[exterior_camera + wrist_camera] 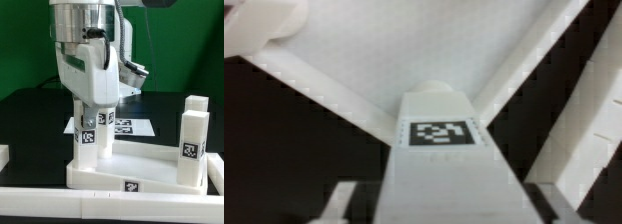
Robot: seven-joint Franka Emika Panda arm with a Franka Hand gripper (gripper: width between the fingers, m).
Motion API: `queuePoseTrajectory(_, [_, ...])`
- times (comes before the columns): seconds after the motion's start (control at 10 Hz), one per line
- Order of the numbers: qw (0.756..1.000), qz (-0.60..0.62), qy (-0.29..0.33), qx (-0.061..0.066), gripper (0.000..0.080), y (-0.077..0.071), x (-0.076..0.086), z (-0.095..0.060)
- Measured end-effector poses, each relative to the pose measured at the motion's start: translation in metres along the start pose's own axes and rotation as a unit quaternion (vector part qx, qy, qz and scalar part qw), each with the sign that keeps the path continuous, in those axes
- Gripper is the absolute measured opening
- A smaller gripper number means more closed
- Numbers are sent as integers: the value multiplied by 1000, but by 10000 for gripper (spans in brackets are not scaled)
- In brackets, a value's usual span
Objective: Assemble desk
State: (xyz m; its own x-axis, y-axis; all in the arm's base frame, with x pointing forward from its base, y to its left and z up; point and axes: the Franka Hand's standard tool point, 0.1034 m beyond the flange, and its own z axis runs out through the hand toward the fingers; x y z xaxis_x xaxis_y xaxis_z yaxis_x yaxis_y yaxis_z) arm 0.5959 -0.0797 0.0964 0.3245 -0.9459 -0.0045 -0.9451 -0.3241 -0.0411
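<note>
Black tabletop (30,115) carries the desk panel (140,165), rim up, already with three legs (192,140) at its corners in the exterior view. Partly closed, the gripper (90,100) clamps a fourth leg (88,130) upright over the left-hand corner socket. Any tilt could jam it, or a slack grip let it slip.

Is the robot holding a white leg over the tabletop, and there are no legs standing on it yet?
Not quite. The gripper does hold a white leg over the tabletop, but the exterior view shows three other legs already standing upright at the other corners.
</note>
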Motion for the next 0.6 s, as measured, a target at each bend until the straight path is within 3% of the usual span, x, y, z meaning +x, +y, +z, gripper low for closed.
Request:
queuePoseTrajectory(0.1, [1000, -27, -1, -1, 462, 0, 0, 0])
queuePoseTrajectory(0.2, [999, -47, -1, -1, 462, 0, -1, 0])
queuePoseTrajectory(0.3, [997, -83, -1, -1, 599, 0, -2, 0])
queuePoseTrajectory(0.4, [992, -125, -1, -1, 640, -1, -3, 0])
queuePoseTrajectory(0.6, [972, -237, 2, -3, 648, -3, -6, -1])
